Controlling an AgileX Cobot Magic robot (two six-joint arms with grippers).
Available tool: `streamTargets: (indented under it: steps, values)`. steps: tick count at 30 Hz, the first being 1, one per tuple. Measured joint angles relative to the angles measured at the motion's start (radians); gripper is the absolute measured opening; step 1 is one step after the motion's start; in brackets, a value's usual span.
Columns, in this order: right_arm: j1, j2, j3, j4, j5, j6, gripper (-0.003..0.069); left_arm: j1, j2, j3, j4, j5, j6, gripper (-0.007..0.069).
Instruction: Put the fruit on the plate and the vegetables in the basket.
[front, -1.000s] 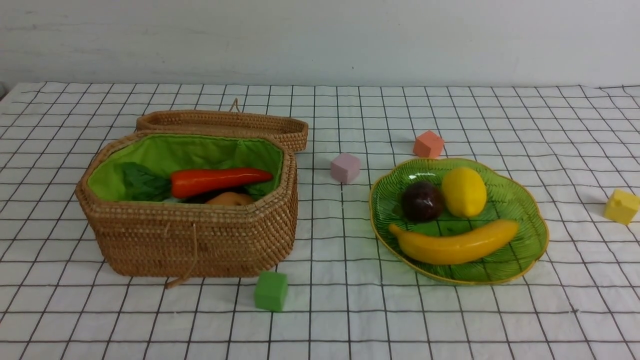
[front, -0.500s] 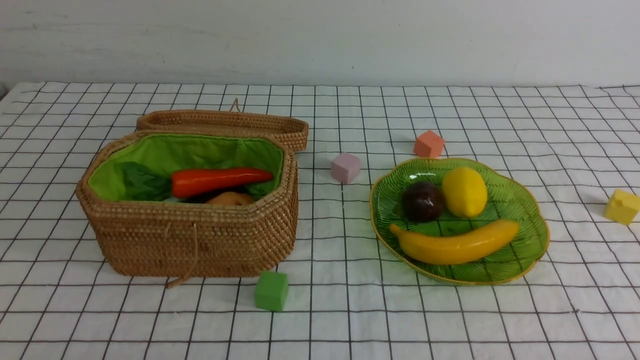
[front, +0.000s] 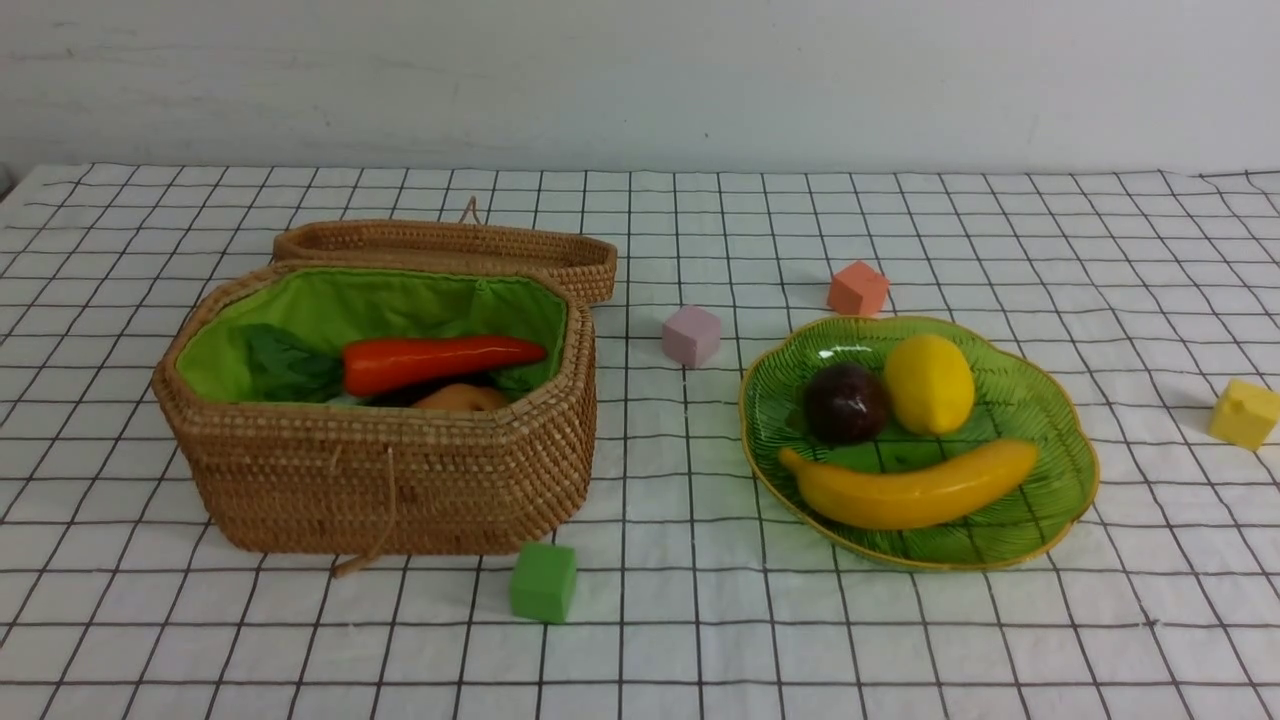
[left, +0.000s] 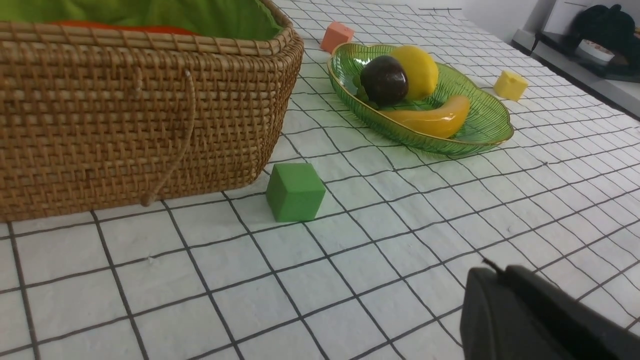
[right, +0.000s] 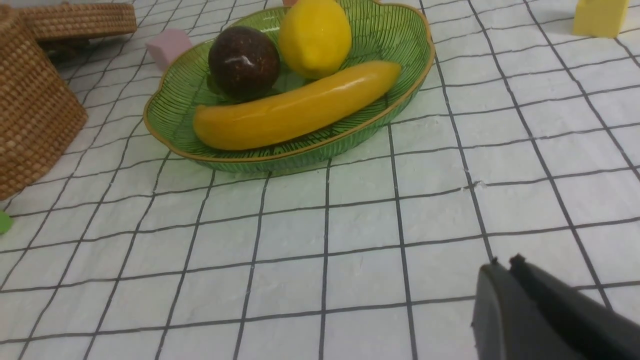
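The long curved yellow banana (front: 910, 487) lies along the near side of the shallow translucent green glass plate (front: 1050, 520) with the wavy gold rim, on the right of the white grid-lined tablecloth (front: 700, 650). Behind it on the same plate sit the dark maroon mangosteen (front: 846, 402) on the left and the round yellow lemon (front: 929, 384) on the right, the two touching.

On the left stands the large tan woven wicker basket (front: 390, 480) with bright green lining, its attached lid (front: 450, 245) lying open behind it. Inside, the orange-red carrot (front: 440, 361) lies across with its green leaves to the left; the orange-brown potato (front: 460, 398) shows just beneath it. The eggplant cannot be made out.

A green foam cube (front: 543, 582) rests just near the basket's right corner, a pink cube (front: 690, 335) lies between basket and plate, an orange cube (front: 857, 289) just beyond the plate, a yellow cube (front: 1243, 412) far right.

The left gripper (left: 492, 272) and right gripper (right: 502, 264) each hang over bare cloth, jaws pressed together, holding nothing.
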Motion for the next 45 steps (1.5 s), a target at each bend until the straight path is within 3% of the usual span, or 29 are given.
streamTargets:
  steps: [18, 21, 24, 26, 30, 35, 45]
  values:
    - [0.000, 0.000, 0.000, 0.000, 0.000, 0.000, 0.0053, 0.004, 0.000, 0.000, 0.028, -0.003, 0.014, 0.0028]
    - [0.000, 0.000, 0.000, -0.001, 0.000, 0.000, 0.0057, 0.059, 0.000, 0.000, 0.037, -0.043, 0.036, 0.0028]
    - [0.000, 0.000, 0.000, -0.001, 0.000, 0.000, 0.0059, 0.183, -0.013, 0.000, 0.017, -0.093, 0.070, 0.0029]
    - [0.000, 0.000, 0.000, -0.001, 0.000, 0.001, 0.0064, 0.334, -0.041, 0.010, -0.034, -0.107, 0.095, 0.0026]
    - [0.000, 0.000, 0.000, -0.001, 0.000, 0.001, 0.0070, 0.469, -0.045, 0.089, -0.110, -0.108, 0.109, -0.0013]
    - [0.000, 0.000, 0.000, -0.001, 0.000, 0.002, 0.0078, 0.497, -0.045, 0.110, -0.135, 0.055, 0.109, -0.0013]
    - [0.000, 0.000, 0.000, -0.001, 0.000, 0.003, 0.0091, 0.497, -0.045, 0.111, -0.137, 0.071, 0.109, -0.0013]
